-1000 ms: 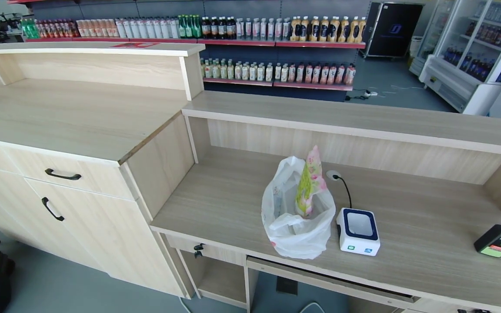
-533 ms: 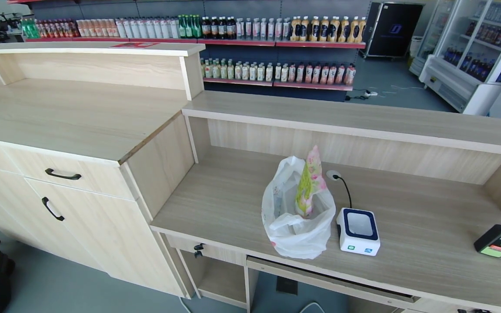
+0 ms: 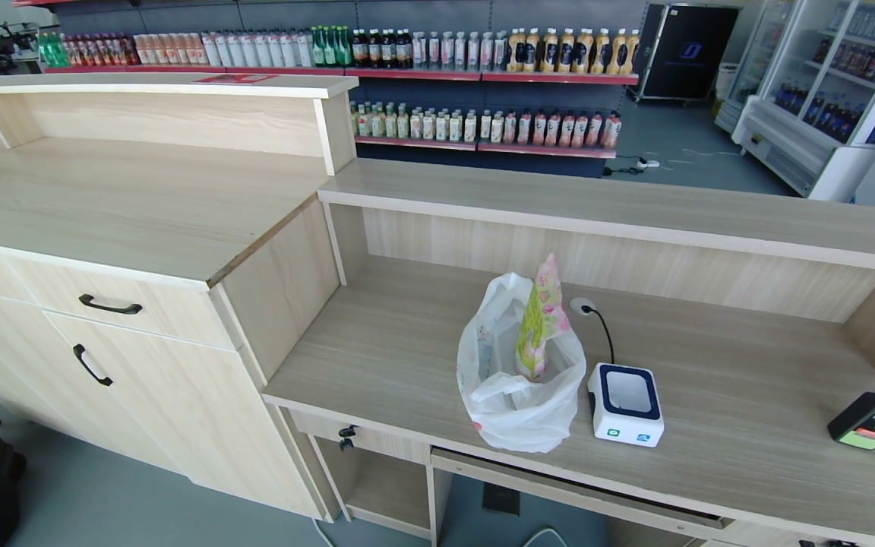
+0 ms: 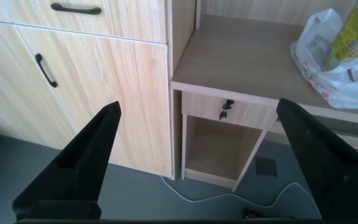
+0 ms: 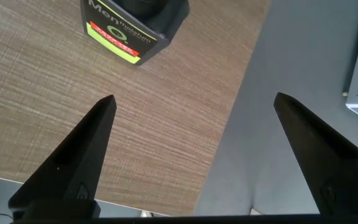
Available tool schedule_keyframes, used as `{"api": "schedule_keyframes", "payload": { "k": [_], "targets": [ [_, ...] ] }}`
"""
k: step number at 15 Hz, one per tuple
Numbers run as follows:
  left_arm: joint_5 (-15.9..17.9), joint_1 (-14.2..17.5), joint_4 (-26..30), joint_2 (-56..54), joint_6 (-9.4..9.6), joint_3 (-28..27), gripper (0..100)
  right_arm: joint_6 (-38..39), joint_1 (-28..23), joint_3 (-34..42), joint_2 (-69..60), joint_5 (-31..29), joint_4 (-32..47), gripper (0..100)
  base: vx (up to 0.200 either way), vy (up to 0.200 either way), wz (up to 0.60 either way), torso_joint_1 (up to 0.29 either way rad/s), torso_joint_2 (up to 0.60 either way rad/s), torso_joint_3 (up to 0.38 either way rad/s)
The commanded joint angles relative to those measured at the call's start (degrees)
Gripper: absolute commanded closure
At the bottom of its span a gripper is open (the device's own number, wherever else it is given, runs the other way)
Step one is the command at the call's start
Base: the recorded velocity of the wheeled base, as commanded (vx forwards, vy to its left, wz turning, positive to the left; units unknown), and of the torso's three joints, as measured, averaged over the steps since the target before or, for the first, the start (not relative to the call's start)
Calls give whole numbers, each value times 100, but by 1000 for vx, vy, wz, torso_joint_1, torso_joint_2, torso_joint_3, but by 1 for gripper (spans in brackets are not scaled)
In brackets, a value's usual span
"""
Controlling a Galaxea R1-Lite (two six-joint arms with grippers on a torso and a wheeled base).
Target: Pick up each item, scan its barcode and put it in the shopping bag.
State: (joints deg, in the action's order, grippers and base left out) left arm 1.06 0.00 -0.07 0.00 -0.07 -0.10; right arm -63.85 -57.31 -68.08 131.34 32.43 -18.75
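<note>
Black bottle (image 3: 872, 420) stands upright near the counter (image 3: 749, 395) edge, well apart from the scanner (image 3: 626, 403) and shopping bag (image 3: 517, 395), and with the right gripper (image 5: 194, 97) and left gripper (image 4: 197, 103) both spread empty, a clumsy grab might nudge it off.

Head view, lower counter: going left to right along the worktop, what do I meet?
shopping bag → barcode scanner → black bottle, near the counter's right end.
</note>
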Motion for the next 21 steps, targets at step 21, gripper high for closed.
{"api": "schedule_keyframes", "payload": {
  "k": [21],
  "targets": [
    [-1,0,-1,0,-1,1,0,40,422,-697,753,809,3,0,0,0,0,0,0,0]
  ]
}}
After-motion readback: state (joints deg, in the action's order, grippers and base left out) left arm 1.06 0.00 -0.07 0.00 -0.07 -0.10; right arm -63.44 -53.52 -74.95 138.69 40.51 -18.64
